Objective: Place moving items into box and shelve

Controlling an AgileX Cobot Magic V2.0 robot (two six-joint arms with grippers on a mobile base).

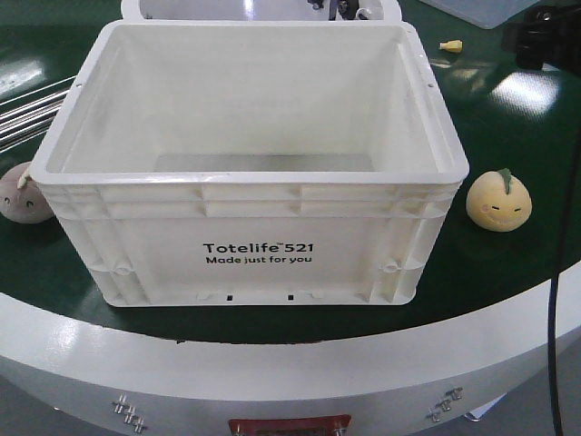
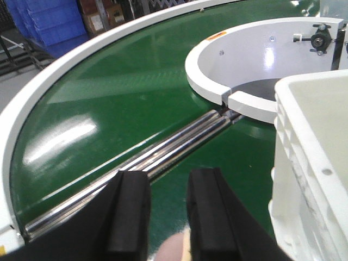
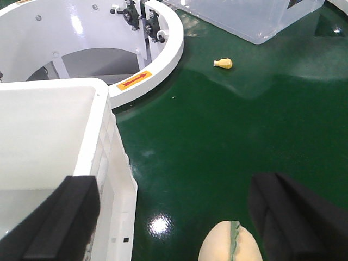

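The white box (image 1: pixel 259 245), printed "Totelife 521", stands empty in the middle of the green belt. On the belt just right of it lies the pale yellow plush (image 1: pixel 497 202), and the greyish-pink plush (image 1: pixel 20 193) lies against the box's left end. My right gripper (image 3: pixel 176 185) is open wide, with the yellow plush (image 3: pixel 231 242) below and between its fingers, untouched; its left finger hangs over the box rim (image 3: pixel 106 136). My left gripper (image 2: pixel 168 176) is open beside the box wall (image 2: pixel 310 163). A sliver of the pink plush (image 2: pixel 173 249) shows low in its gap.
Steel rollers (image 2: pixel 163 147) cross the belt ahead of the left gripper. A white inner ring (image 2: pixel 239 70) curves behind the box. A small yellow object (image 3: pixel 223 63) and a clear plastic bin (image 3: pixel 255 16) lie further back right. Blue bins (image 2: pixel 43 22) stand off the belt.
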